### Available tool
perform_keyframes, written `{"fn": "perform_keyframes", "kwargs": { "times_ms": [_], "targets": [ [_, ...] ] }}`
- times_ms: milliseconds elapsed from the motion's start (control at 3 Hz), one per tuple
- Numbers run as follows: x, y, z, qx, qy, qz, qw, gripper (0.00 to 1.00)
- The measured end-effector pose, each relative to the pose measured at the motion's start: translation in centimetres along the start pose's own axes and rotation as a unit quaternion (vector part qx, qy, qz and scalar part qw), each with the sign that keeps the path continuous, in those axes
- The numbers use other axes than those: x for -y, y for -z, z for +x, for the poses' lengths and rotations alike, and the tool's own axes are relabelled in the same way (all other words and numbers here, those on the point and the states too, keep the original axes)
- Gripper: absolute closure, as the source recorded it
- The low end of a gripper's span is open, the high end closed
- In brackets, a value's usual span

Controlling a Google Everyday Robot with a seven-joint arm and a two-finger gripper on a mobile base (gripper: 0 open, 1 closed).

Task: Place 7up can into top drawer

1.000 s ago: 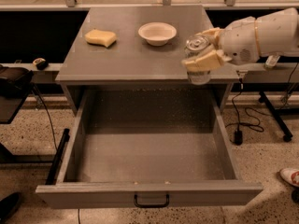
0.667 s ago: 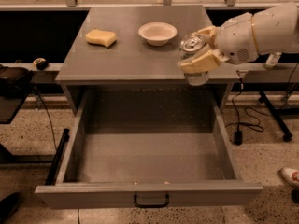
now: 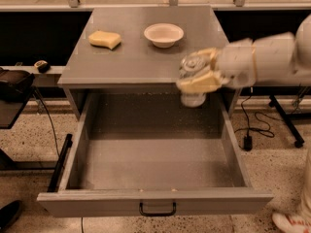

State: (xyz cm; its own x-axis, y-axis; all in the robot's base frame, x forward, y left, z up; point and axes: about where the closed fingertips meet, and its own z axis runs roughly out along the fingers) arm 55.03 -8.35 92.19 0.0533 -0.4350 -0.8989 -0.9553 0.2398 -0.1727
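The top drawer (image 3: 155, 203) of the grey cabinet stands pulled wide open, with a small black handle (image 3: 157, 210) at the middle of its front panel. Its inside is bare. My gripper (image 3: 198, 76) reaches in from the right and is shut on the 7up can (image 3: 193, 81), a silvery can with a shiny top. The can hangs upright above the back right part of the open drawer, just in front of the cabinet top's front edge. The yellowish fingers (image 3: 200, 85) hide much of the can's side.
A white bowl (image 3: 164, 34) and a yellow sponge (image 3: 104, 39) lie on the cabinet top (image 3: 146, 57). A black stand is at the left, cables and a stand leg lie on the floor at the right. A shoe shows at the bottom right corner.
My gripper with the can has moved left and down, from over the cabinet top's right front corner to above the back of the open drawer.
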Motion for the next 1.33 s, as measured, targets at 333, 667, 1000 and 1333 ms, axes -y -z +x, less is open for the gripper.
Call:
{"fn": "perform_keyframes", "kwargs": {
  "times_ms": [333, 667, 1000, 1333],
  "targets": [
    [-6.1, -4.9, 3.3, 0.076, -0.052, -0.078, 0.9927, 1.00],
    [-10.3, -9.4, 5.5, 0.108, -0.075, -0.133, 0.9824, 1.00],
    [-11.0, -12.7, 6.2, 0.106, -0.046, -0.165, 0.9796, 1.00],
    [-10.8, -15.6, 5.5, 0.126, -0.041, -0.156, 0.9789, 1.00]
  ]
}}
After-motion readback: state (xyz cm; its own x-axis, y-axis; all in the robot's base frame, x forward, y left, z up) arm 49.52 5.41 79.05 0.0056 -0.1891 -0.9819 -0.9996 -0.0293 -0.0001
